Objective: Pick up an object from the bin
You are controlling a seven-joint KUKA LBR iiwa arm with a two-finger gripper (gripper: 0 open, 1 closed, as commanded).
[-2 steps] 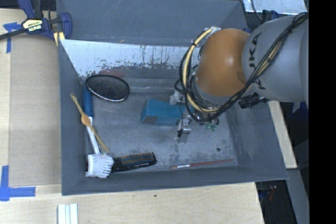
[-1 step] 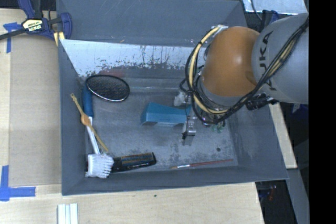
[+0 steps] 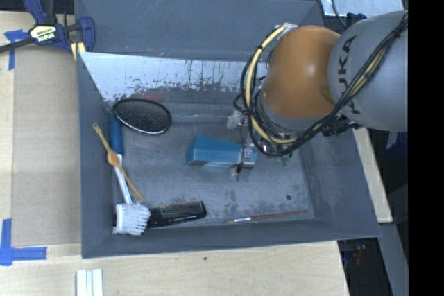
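This was a robotics lab test station, not a home or shop. A heavy industrial robot arm (image 3: pixel 374 73), with an orange cover (image 3: pixel 298 73) and loops of cable (image 3: pixel 251 83) at its wrist, hung from the right over a grey metal bin (image 3: pixel 94 170). The bin's far wall (image 3: pixel 180 76) was badly scraped. Unrelated oddments lay loose inside, among them a black hairbrush (image 3: pixel 142 116) and a white-bristled brush (image 3: pixel 130 217).

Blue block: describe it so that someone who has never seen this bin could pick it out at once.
In the grey bin, go to the middle of the floor, beside the gripper. The blue block lies there. It alone is boxy; the oval brush and the comb are black.
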